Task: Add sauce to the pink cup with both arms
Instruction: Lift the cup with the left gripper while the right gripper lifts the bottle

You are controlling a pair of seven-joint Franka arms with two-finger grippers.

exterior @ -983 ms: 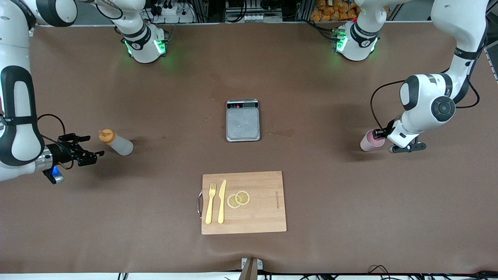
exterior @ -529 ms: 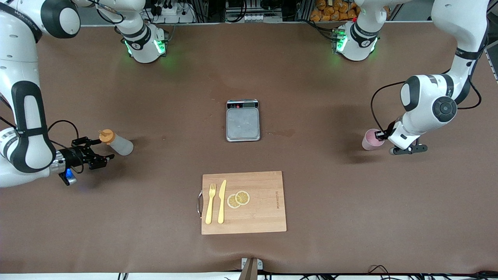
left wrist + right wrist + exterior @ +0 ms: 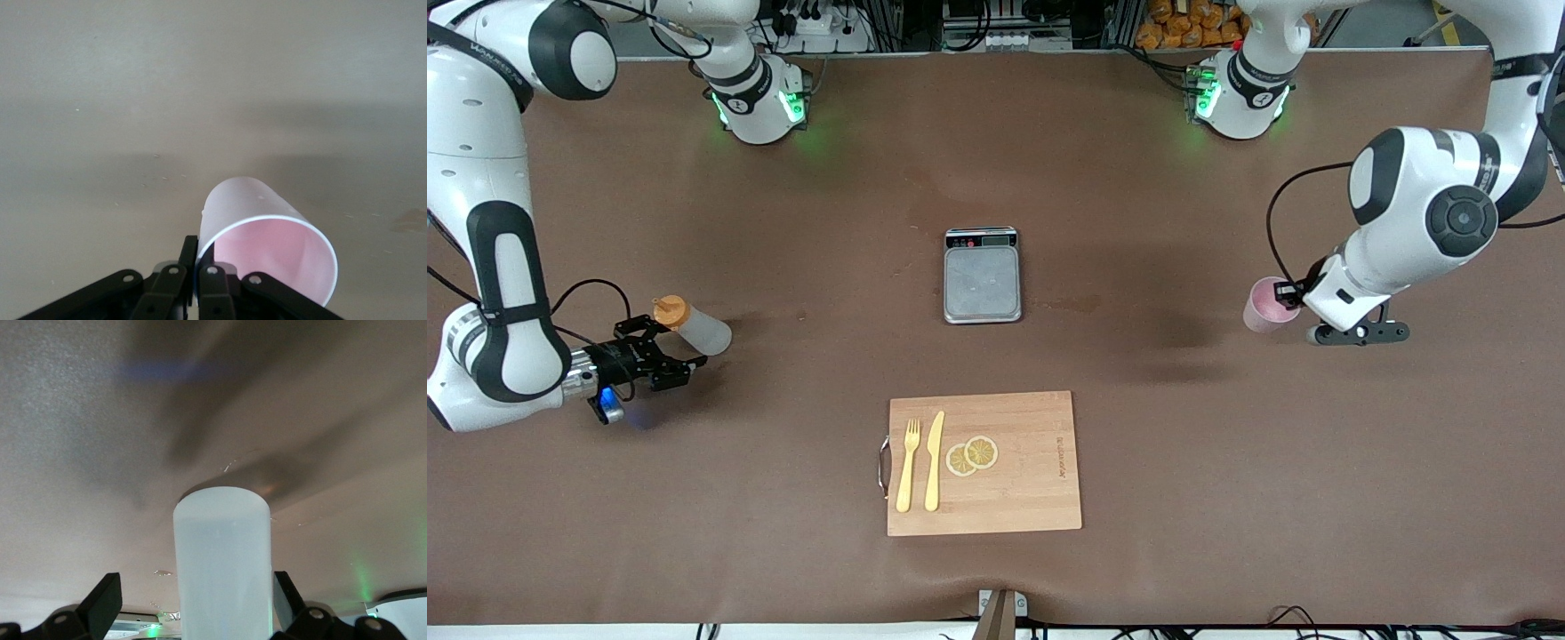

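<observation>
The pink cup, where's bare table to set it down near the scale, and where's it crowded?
The brown table is bare between the scale and the pink cup, which the left gripper pinches by its rim. It is crowded where the open right gripper straddles the sauce bottle, and on the cutting board.

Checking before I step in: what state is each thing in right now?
pink cup: rim pinched by the shut left gripper, tilted.
sauce bottle: on the table, orange cap on, between the open fingers of the right gripper, not yet gripped.
scale: plate bare.
</observation>
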